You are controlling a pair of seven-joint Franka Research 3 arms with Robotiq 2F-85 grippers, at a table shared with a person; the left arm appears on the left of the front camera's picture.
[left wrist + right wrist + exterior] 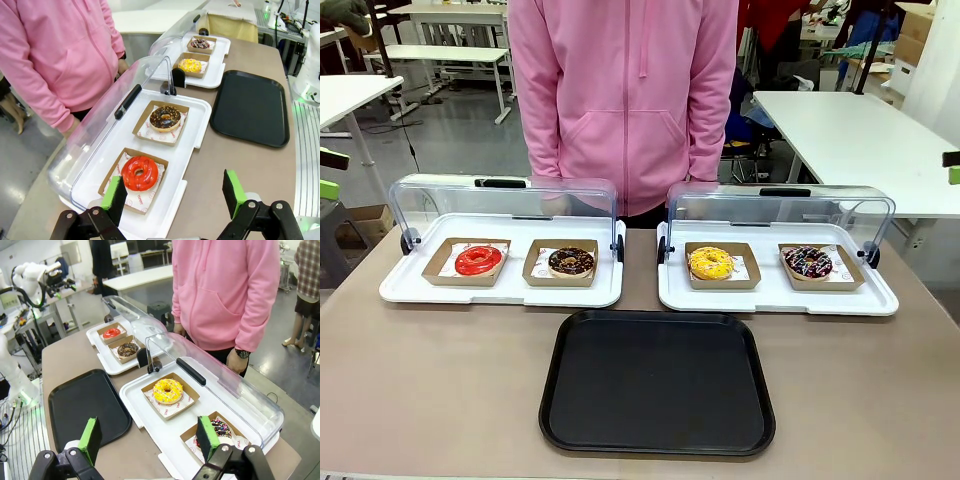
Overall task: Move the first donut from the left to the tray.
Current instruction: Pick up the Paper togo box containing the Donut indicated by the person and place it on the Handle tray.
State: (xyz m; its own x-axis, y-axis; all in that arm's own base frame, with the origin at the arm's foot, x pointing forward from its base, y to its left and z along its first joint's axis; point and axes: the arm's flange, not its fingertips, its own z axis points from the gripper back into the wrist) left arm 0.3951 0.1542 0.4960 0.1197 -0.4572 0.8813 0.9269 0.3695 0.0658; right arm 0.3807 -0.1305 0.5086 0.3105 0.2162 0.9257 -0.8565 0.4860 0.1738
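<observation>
The red-glazed donut (479, 260) sits in its brown cardboard holder at the left end of the left white tray; it also lies just ahead of my left gripper (175, 192) as the red donut (139, 173). That gripper is open, above the tray's near edge. The black tray (658, 382) lies bare at the table's front middle, also seen as the black tray (251, 106) and black tray (85, 407). My right gripper (150, 437) hangs open above the right white tray's edge. The red donut (111, 332) shows far off.
A chocolate donut (571, 262) shares the left white tray (410, 285). The right white tray (775, 298) holds a yellow donut (710, 263) and a sprinkled dark donut (808, 262). Both clear lids stand raised. A person in a pink hoodie (625, 95) stands at the far side.
</observation>
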